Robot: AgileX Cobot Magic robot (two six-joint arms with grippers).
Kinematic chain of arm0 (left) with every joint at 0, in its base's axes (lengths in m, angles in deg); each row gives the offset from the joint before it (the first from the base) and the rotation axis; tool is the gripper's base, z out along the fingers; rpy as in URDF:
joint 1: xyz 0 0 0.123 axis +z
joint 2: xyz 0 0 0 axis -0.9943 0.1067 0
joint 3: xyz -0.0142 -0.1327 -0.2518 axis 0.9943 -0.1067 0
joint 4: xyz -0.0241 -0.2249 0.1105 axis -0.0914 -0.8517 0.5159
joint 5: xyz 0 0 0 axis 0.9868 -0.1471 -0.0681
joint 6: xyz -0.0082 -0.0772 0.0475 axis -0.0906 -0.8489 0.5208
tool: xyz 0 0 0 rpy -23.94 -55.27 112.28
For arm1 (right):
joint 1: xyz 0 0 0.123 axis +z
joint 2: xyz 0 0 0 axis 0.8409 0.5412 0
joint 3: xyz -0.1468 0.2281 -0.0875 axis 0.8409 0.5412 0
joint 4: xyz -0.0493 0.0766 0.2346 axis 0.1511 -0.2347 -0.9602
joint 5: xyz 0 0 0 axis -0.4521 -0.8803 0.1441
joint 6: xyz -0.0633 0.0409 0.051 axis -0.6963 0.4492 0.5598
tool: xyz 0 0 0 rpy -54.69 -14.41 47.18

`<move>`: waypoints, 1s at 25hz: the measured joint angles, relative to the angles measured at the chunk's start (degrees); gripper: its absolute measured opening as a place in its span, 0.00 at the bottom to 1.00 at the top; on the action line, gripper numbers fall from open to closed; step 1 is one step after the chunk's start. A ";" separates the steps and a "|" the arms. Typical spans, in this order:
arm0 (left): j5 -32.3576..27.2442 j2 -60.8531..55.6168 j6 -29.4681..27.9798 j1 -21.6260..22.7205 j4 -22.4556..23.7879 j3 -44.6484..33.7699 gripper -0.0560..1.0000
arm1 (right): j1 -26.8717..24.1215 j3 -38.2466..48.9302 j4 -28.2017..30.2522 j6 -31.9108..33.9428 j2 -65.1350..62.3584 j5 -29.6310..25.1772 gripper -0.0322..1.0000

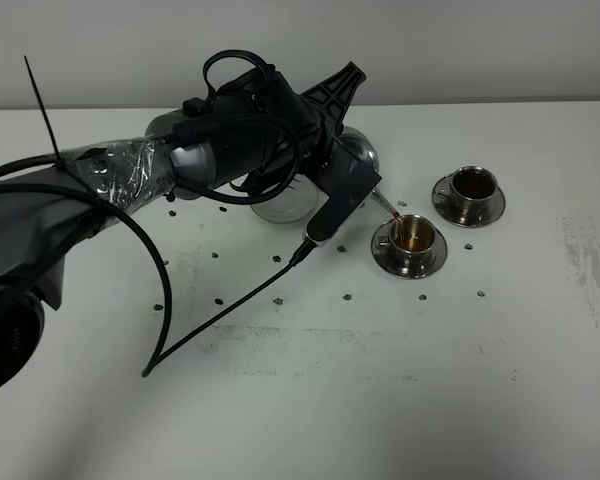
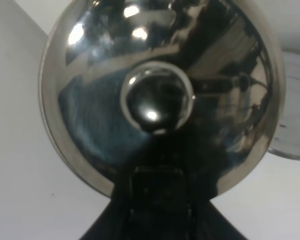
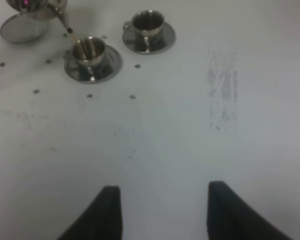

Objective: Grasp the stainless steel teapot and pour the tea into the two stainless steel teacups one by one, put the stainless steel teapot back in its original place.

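Stainless steel teapot is tilted in the closed left end effector, which seems to grip the loop handle hidden beneath it. The spout points away from it and runs a thin stream of tea into the nearer cup just beyond. Judged rigid and polished, so slippery, with a weight that shifts as the tea moves and a knobbed lid that may sit loose; the handle is the place to hold, not the round body. Right end effector has its fingers apart and empty, well apart from both cups.
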 joint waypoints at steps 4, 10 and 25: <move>0.96 0.32 -0.35 -0.38 1.67 0.00 0.25 | 0.00 0.00 0.00 0.00 0.00 0.00 0.43; 1.97 0.36 -0.94 -0.74 3.57 0.00 0.25 | 0.00 0.00 0.00 0.00 0.00 0.00 0.43; 3.63 1.49 -0.98 -1.52 8.09 0.00 0.25 | 0.00 0.00 0.00 0.00 0.00 0.00 0.43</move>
